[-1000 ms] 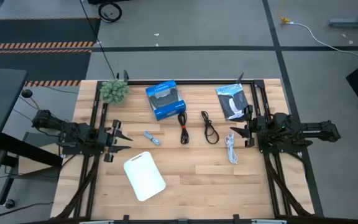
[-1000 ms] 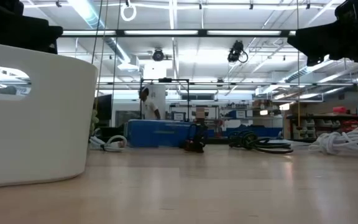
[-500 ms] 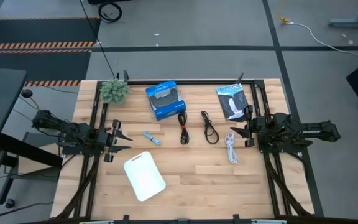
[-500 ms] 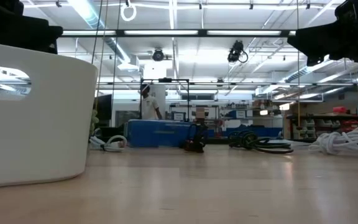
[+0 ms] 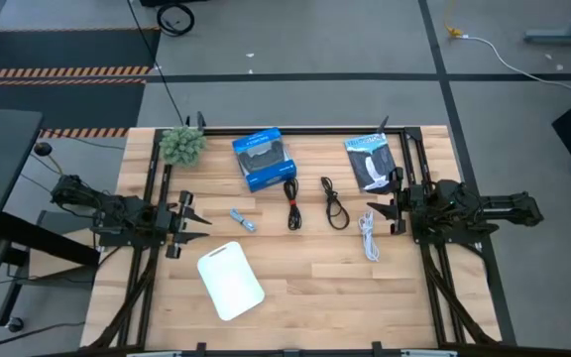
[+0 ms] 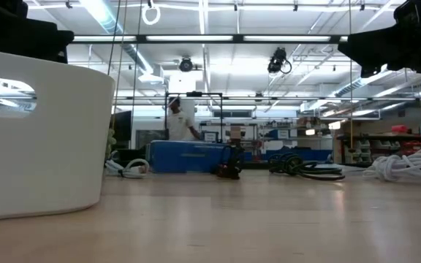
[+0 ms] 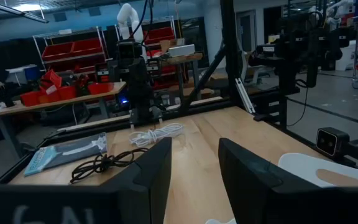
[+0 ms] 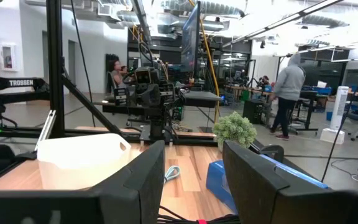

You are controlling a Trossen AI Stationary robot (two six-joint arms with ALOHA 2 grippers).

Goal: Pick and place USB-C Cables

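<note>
High view: wooden table (image 5: 305, 278), grey floor (image 5: 315, 40)

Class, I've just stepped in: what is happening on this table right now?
Nothing is being handled yet. The left hand and the right hand wait open at opposite table edges, empty. Four cables lie loose on the wood: two black cables, a white cable near the right hand, and a short pale blue-grey cable near the left. The white tray sits at the front, with no cable in it.
</note>
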